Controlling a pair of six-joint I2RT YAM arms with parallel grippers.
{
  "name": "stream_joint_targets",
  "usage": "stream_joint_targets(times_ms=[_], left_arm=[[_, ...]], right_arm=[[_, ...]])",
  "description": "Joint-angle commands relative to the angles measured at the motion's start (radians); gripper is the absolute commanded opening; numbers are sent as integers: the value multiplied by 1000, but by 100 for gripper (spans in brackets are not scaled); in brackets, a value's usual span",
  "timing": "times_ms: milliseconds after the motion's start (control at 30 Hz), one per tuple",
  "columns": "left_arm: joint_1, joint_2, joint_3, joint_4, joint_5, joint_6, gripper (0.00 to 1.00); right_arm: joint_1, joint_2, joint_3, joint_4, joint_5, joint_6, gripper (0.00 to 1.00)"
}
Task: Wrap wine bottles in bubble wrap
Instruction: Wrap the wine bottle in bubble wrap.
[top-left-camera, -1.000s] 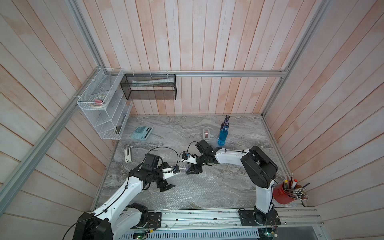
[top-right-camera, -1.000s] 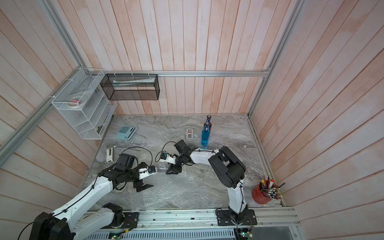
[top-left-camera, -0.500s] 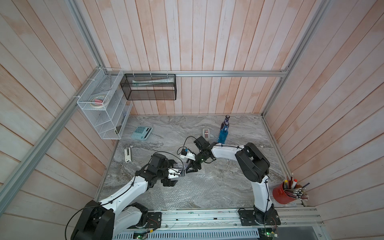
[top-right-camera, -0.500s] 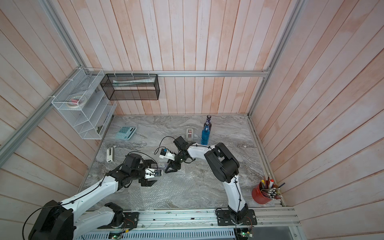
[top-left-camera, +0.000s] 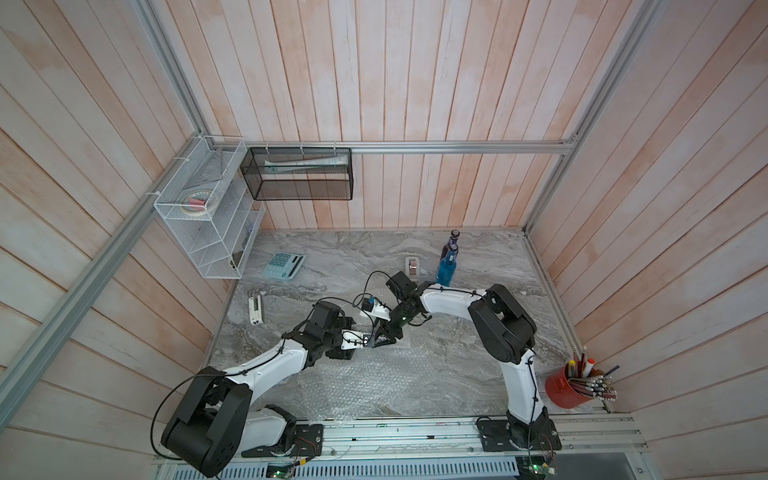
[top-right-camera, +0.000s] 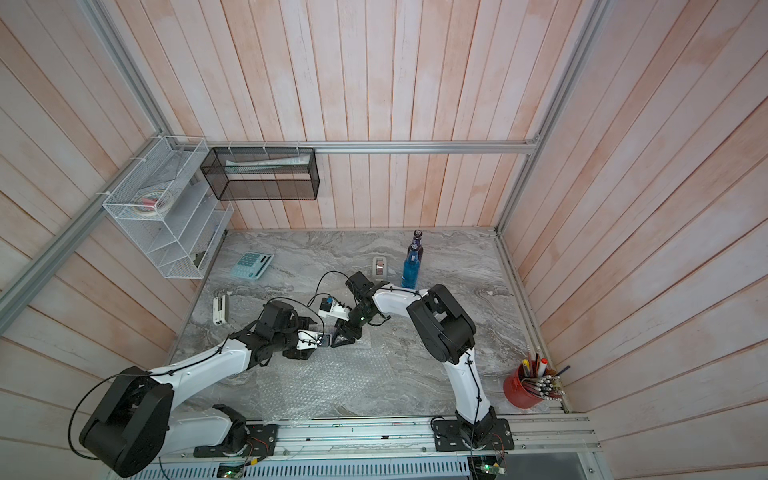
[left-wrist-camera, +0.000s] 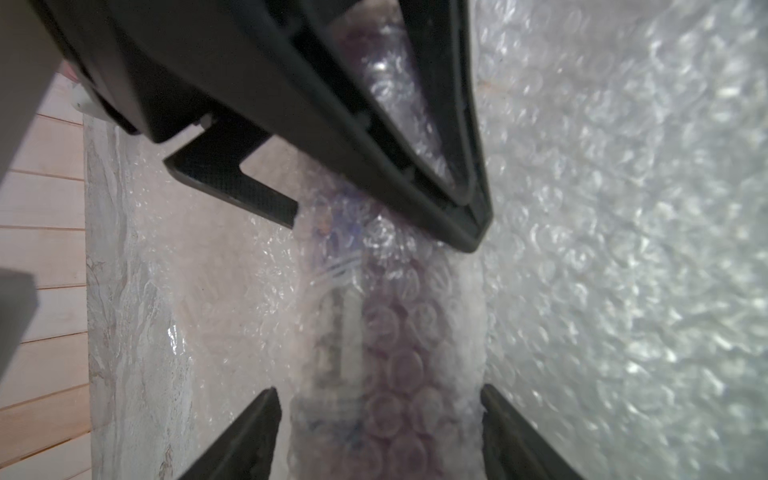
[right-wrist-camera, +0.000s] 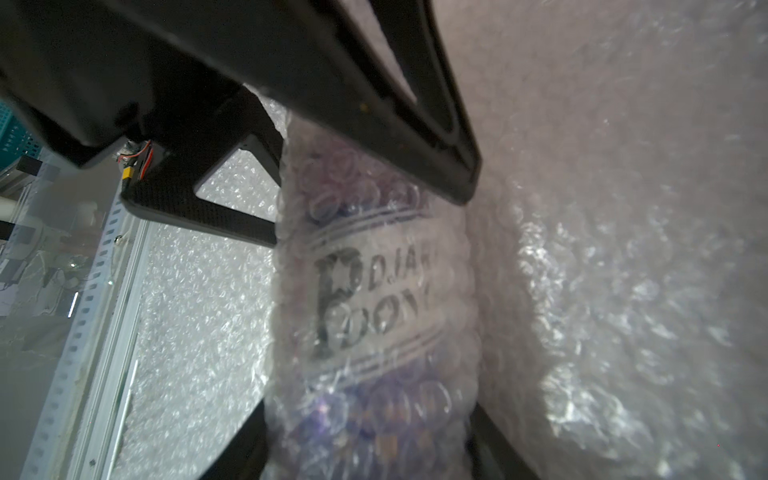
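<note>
A purple wine bottle (right-wrist-camera: 374, 299) with a white label lies rolled in bubble wrap at the far edge of the flat bubble wrap sheet (top-left-camera: 374, 382) (top-right-camera: 328, 382). My right gripper (right-wrist-camera: 370, 440) (top-left-camera: 385, 337) is shut on this wrapped bottle. My left gripper (left-wrist-camera: 378, 436) (top-left-camera: 365, 341) faces it from the other end, open. Its fingers straddle the wrapped bottle (left-wrist-camera: 386, 353), one touching the wrap and one a narrow gap off. A blue bottle (top-left-camera: 446, 270) (top-right-camera: 410, 272) stands upright at the back right. A purple bottle (top-left-camera: 454, 241) (top-right-camera: 417, 240) stands just behind it.
A grey tape dispenser (top-left-camera: 412, 266) sits left of the standing bottles. A calculator (top-left-camera: 283, 266) and a small white tool (top-left-camera: 255, 309) lie at the back left. A red pencil cup (top-left-camera: 567, 390) stands at the front right. A wire shelf (top-left-camera: 208, 232) and a black mesh basket (top-left-camera: 299, 174) hang on the walls.
My left gripper has moved right to meet the right gripper and narrowed its jaws around the wrapped bottle. The right gripper has kept its hold.
</note>
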Motion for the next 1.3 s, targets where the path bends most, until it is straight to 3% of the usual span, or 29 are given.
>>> stream_joint_targets(times_ms=[0,100,333,533,700,833,1000,1267], left_arm=[[-8,21,19,-10,-39,31,75],[-10,41,35,-22,-50,42,69],[-11,61,92,-117,-59,41,44],[18,67,185,-316,63,-36,37],[35,84,217,-402,155,-101,35],[51,126,259,-457,230,-147,34],[86,196,325,-551,327,-204,34],[118,347,430,-692,417,-259,34]], right_arm=[[10,20,29,-97,-63,-25,40],[14,20,40,-122,-75,-29,41],[16,23,50,-163,-82,-40,44],[-1,-46,21,-124,-68,-18,72],[-25,-154,-67,-30,-11,6,80],[-45,-285,-221,138,66,47,89],[-36,-477,-475,456,167,97,89],[116,-650,-771,878,531,-50,92]])
